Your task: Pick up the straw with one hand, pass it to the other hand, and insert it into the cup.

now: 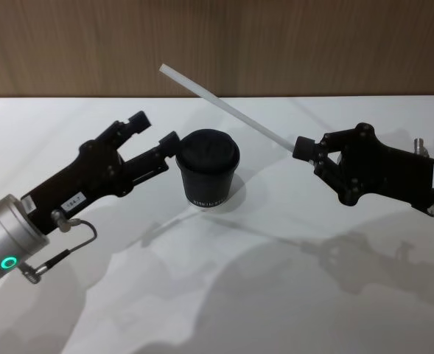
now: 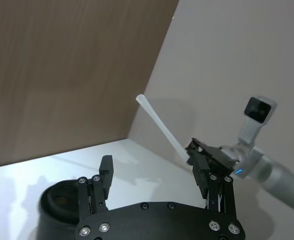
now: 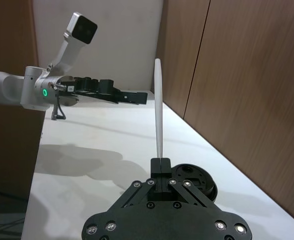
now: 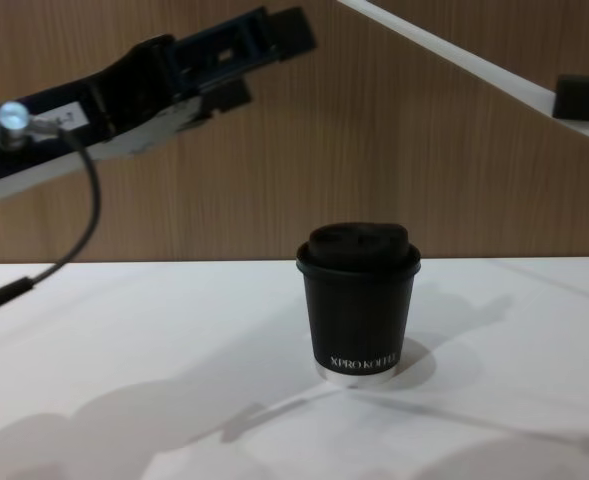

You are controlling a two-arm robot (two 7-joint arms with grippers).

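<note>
The right gripper [image 1: 303,147] pinches the straw [image 1: 224,107] by its lower end, slanting it above the lidded cup [image 1: 208,173] — left gripper [image 1: 155,130] raised nearby, fingers spread.

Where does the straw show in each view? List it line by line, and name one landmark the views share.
Head view: the straw slants from the right hand toward the upper left, past the cup.
Left wrist view: the straw sticks out of the far right hand, beyond the cup.
Right wrist view: the straw runs straight out from the shut right hand.
Chest view: the straw crosses the upper right, above the cup.
Shared landmark: the cup.
</note>
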